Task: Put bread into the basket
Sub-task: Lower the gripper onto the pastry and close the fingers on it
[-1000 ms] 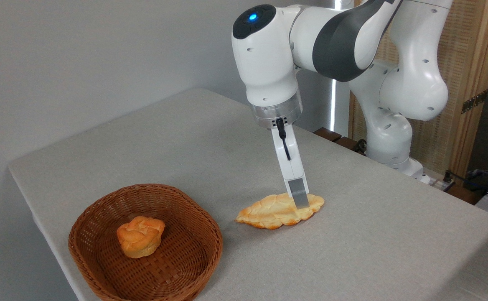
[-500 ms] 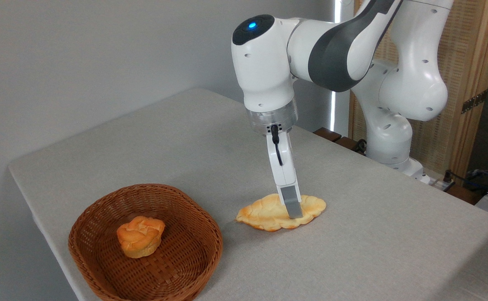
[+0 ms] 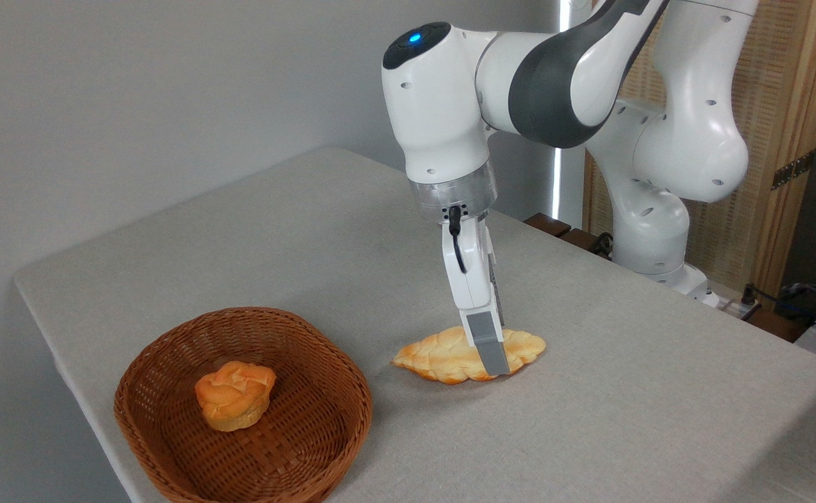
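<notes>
Claw (image 3: 492, 360) down on bread (image 3: 450, 355), near finger across loaf's right half; grip unclear, far finger hidden. Bread flat on surface (image 3: 624, 391). Basket (image 3: 170, 363) left of claw, small bun (image 3: 235, 394) inside, path between bare.

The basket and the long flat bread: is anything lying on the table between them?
No. In the camera view, only bare grey tablecloth lies between the basket and the bread. The small bun sits inside the basket, not between them.
</notes>
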Tool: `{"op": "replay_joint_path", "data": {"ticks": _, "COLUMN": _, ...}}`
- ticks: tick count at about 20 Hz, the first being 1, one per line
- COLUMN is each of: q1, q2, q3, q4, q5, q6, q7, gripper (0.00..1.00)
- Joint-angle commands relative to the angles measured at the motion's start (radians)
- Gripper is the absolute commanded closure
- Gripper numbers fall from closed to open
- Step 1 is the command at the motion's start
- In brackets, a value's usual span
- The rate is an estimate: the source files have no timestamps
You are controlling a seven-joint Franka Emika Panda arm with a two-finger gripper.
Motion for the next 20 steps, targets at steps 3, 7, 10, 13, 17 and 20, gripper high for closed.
{"op": "replay_joint_path", "data": {"ticks": 3, "q1": -0.049, "q2": 0.009, "q3": 0.015, "q4": -0.017, "q5": 0.018, "q6": 0.085, "q7": 0.005, "gripper": 0.00}}
{"op": "replay_joint_path", "data": {"ticks": 7, "q1": -0.052, "q2": 0.018, "q3": 0.015, "q4": -0.031, "q5": 0.018, "q6": 0.146, "q7": 0.004, "gripper": 0.00}}
{"op": "replay_joint_path", "data": {"ticks": 10, "q1": -0.052, "q2": 0.024, "q3": 0.015, "q4": -0.057, "q5": 0.019, "q6": 0.195, "q7": 0.004, "gripper": 0.11}}
{"op": "replay_joint_path", "data": {"ticks": 13, "q1": -0.068, "q2": 0.026, "q3": 0.015, "q4": -0.065, "q5": 0.018, "q6": 0.202, "q7": 0.002, "gripper": 0.37}}
{"op": "replay_joint_path", "data": {"ticks": 17, "q1": -0.069, "q2": 0.026, "q3": 0.015, "q4": -0.065, "q5": 0.019, "q6": 0.202, "q7": 0.008, "gripper": 0.60}}
{"op": "replay_joint_path", "data": {"ticks": 20, "q1": -0.069, "q2": 0.026, "q3": 0.015, "q4": -0.065, "q5": 0.019, "q6": 0.200, "q7": 0.010, "gripper": 0.61}}
